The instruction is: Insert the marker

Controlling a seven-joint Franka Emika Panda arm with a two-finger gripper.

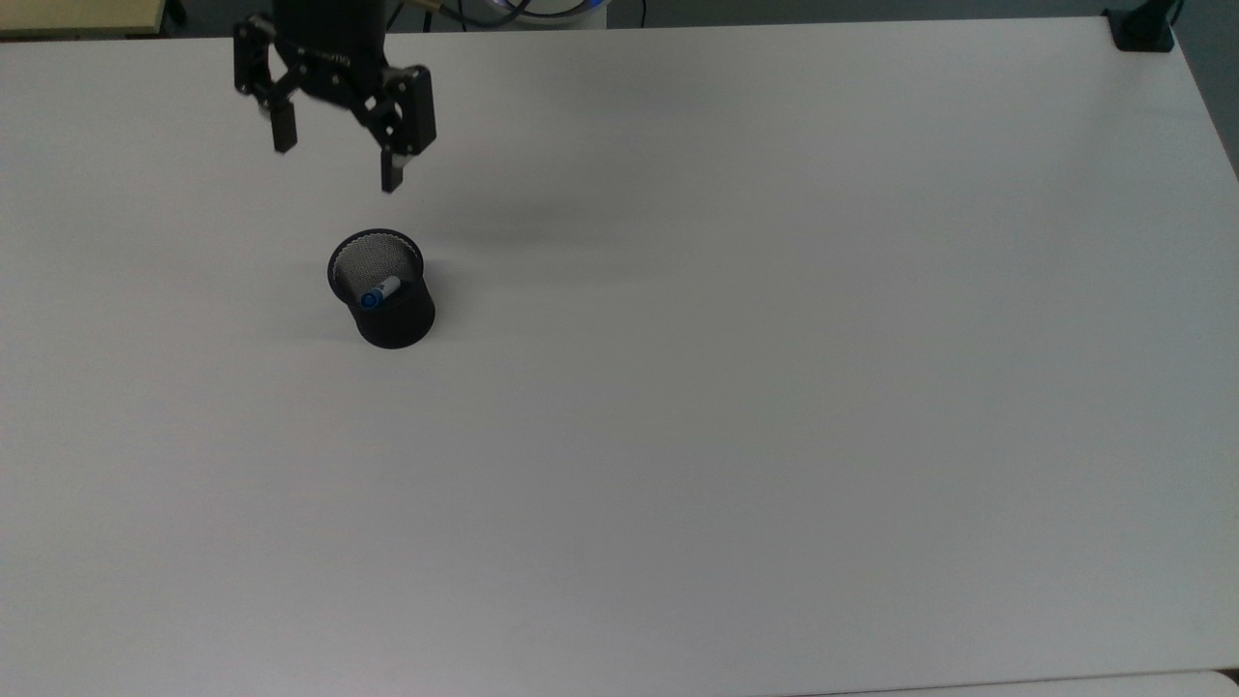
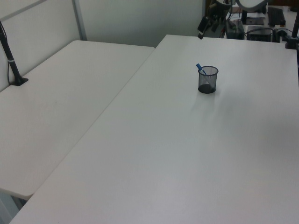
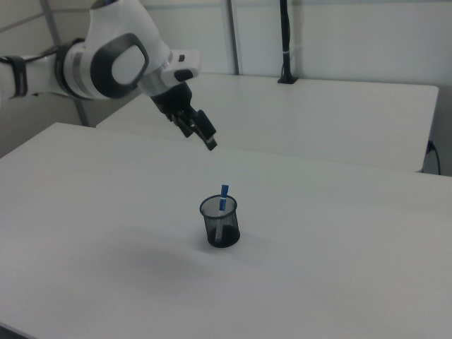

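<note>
white table (image 1: 774,387) bears mesh cup (image 1: 392,315) holding marker (image 1: 377,293).

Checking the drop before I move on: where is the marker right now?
The marker stands inside the black mesh cup on the white table, toward the top view's upper left, its blue end poking above the rim; the open gripper is above it, apart.

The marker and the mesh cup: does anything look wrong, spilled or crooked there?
Nothing stands out. The marker leans inside the upright black mesh cup, blue end above the rim. The gripper hangs open, apart from both.
</note>
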